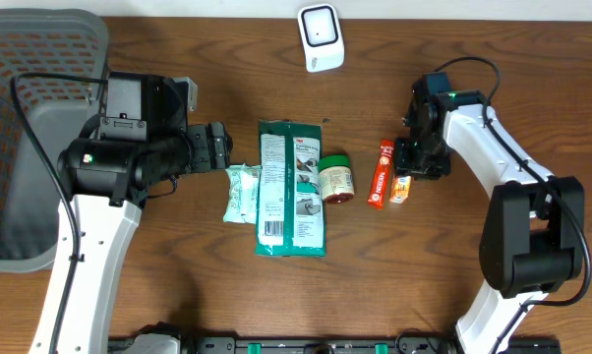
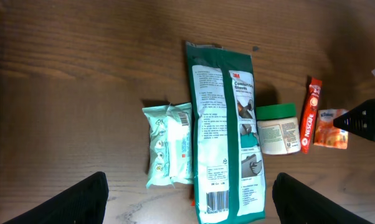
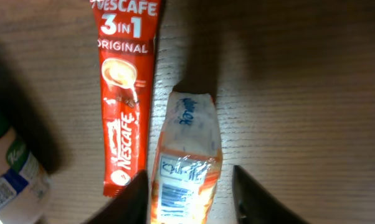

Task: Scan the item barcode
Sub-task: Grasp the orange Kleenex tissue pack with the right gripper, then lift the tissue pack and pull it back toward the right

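Observation:
A small orange sachet point(image 3: 186, 162) with a barcode label lies flat on the wooden table, beside a red Nescafe stick point(image 3: 126, 93). My right gripper point(image 3: 189, 199) is low over the sachet point(image 1: 401, 189) and closing. Its jaws straddle the sachet: the left finger point(image 3: 134, 199) is against its edge and the right finger point(image 3: 256, 199) stands a gap away. My left gripper point(image 2: 190, 199) hovers open above the table, left of a green 3M glove pack point(image 2: 228, 130), holding nothing. A white barcode scanner point(image 1: 321, 37) stands at the table's far edge.
A pale green wipes pack point(image 1: 243, 193) lies left of the glove pack point(image 1: 292, 187). A green-lidded jar point(image 1: 336, 178) lies on its side between the pack and the Nescafe stick point(image 1: 380, 175). A grey mesh basket point(image 1: 21, 118) fills the far left.

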